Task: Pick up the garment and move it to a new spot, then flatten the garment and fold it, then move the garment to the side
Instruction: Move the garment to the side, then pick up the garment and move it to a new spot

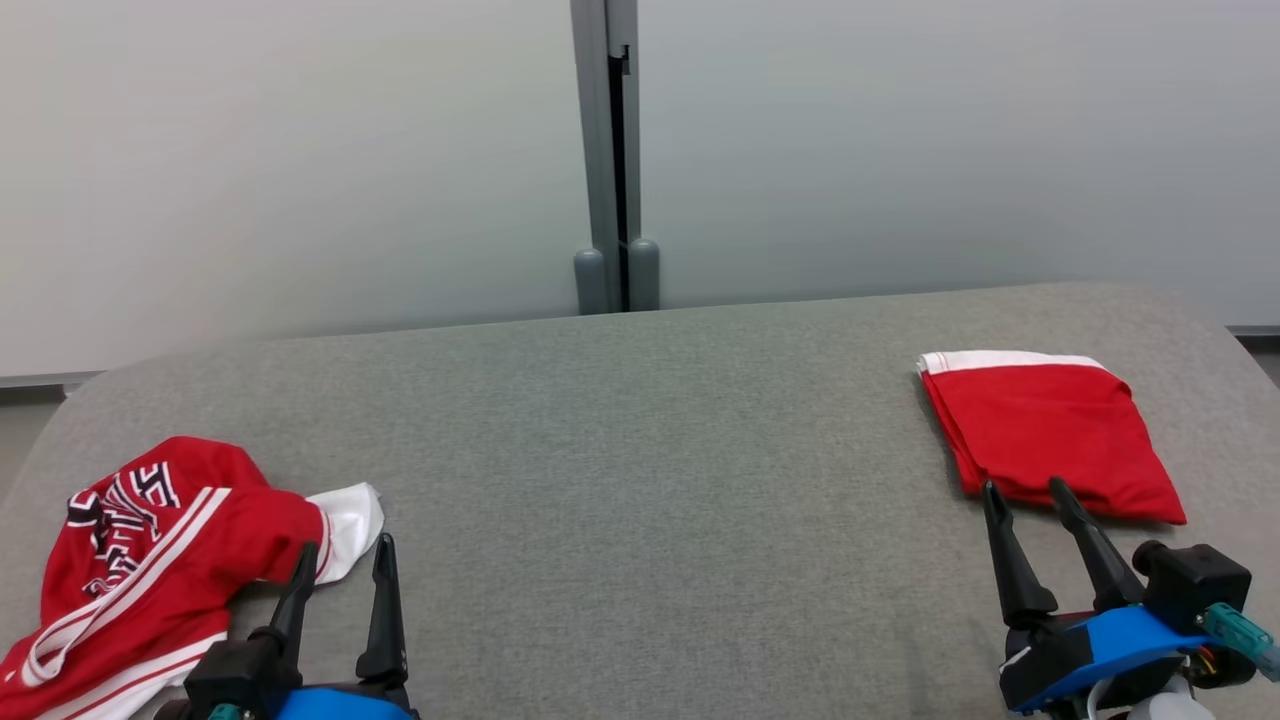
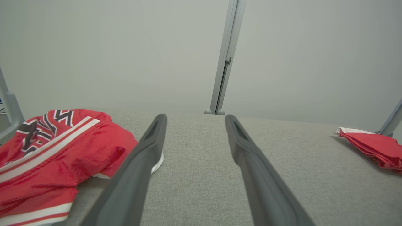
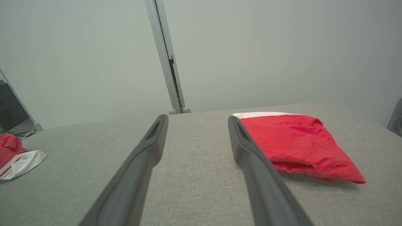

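Note:
A crumpled red garment [image 1: 150, 560] with white stripes and black-and-white lettering lies at the table's near left; it also appears in the left wrist view [image 2: 62, 150] and the right wrist view [image 3: 12, 157]. My left gripper [image 1: 347, 545] [image 2: 195, 116] stands open by its right edge, its left finger beside the white hem, with nothing between the fingers. A second red garment [image 1: 1050, 440] [image 2: 373, 147] [image 3: 292, 141], folded flat with a white band along its far edge, lies at the right. My right gripper [image 1: 1023, 487] [image 3: 198, 117] is open just in front of its near edge, holding nothing.
The grey fabric-covered table [image 1: 650, 450] has rounded far corners. Pale wall panels stand behind it, joined by a grey upright post [image 1: 612, 160] at the middle of the far edge.

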### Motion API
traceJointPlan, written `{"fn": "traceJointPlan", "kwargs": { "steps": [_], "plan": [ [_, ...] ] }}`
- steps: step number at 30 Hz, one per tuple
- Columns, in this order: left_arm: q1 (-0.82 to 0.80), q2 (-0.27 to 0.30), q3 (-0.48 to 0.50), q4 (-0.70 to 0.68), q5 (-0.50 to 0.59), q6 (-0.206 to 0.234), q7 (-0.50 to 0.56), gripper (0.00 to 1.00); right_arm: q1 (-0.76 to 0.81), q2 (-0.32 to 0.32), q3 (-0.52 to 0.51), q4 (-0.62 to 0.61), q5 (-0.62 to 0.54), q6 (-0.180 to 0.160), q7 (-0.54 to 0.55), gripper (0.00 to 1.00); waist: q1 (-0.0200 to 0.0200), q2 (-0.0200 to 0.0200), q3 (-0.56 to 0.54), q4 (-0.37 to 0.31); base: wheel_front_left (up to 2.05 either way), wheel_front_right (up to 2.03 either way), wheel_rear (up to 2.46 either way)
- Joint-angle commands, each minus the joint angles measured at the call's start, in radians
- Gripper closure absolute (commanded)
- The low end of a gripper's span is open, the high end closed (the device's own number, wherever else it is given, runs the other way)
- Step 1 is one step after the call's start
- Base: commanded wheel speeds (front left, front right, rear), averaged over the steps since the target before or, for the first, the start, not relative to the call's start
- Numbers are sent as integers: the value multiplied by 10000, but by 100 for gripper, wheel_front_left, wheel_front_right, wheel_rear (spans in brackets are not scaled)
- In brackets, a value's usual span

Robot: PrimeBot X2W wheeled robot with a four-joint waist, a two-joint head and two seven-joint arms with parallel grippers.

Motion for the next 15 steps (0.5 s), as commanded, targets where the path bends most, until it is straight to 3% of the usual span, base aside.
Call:
{"fn": "traceJointPlan", "kwargs": {
  "steps": [1,7,15],
  "plan": [
    [-181,11,2,-11,12,-72,-46,0,132,76,-36,-74,0,1,-49,0,0,-1,12,110,0,0,0],
    [-307,54,164,93,34,-49,-48,0,185,260,259,-108,155,1,-49,0,0,-1,28,824,0,0,0],
    [-345,91,389,283,101,-14,-48,0,57,347,706,-14,287,1,-48,0,0,-1,31,2458,0,0,0]
  ]
}}
